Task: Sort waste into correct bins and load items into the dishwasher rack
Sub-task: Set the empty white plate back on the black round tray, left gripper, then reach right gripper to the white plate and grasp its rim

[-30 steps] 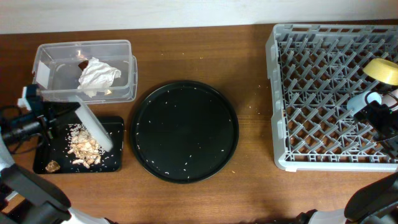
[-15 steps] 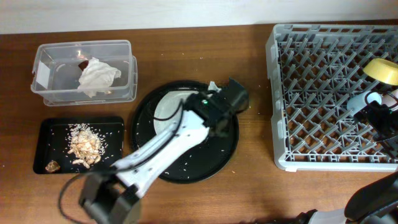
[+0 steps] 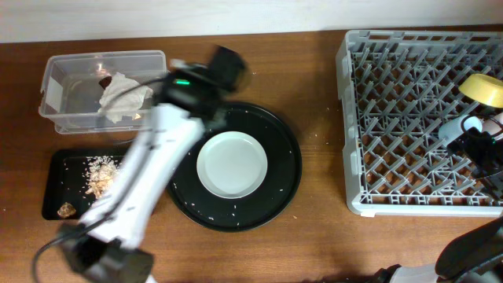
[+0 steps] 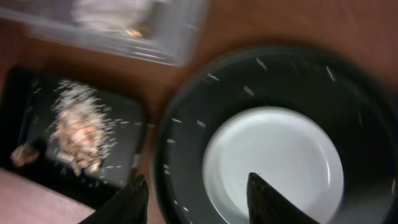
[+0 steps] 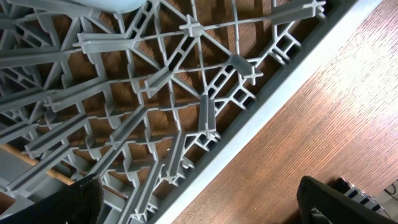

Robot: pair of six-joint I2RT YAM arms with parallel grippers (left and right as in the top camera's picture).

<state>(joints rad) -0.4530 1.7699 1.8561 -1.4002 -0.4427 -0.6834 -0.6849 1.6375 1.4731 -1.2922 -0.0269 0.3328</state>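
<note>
A round white plate (image 3: 232,163) (image 4: 273,168) lies flat in the big round black tray (image 3: 279,196). My left gripper (image 3: 222,66) (image 4: 196,177) hangs open above the tray's back left rim, nothing between its fingers. The clear tub (image 3: 71,86) (image 4: 174,43) holds a crumpled white wrapper (image 3: 122,94). Beige food scraps (image 3: 98,179) (image 4: 78,130) lie in the flat black tray (image 3: 59,169) (image 4: 18,99). The grey dishwasher rack (image 3: 393,118) (image 5: 155,93) carries a yellow bowl (image 3: 483,88) and a pale cup (image 3: 458,130). My right gripper (image 3: 476,148) (image 5: 199,183) stands open over the rack's right edge.
Scattered white crumbs dot the round black tray. Brown wooden table shows between the tray and the rack (image 3: 322,118) and beyond the rack's rim (image 5: 323,124). My left arm (image 3: 141,181) reaches across the flat black tray.
My left gripper carried the plate from the flat black tray to the round tray, let it go and opened, then swung back and left. The right arm has not moved.
</note>
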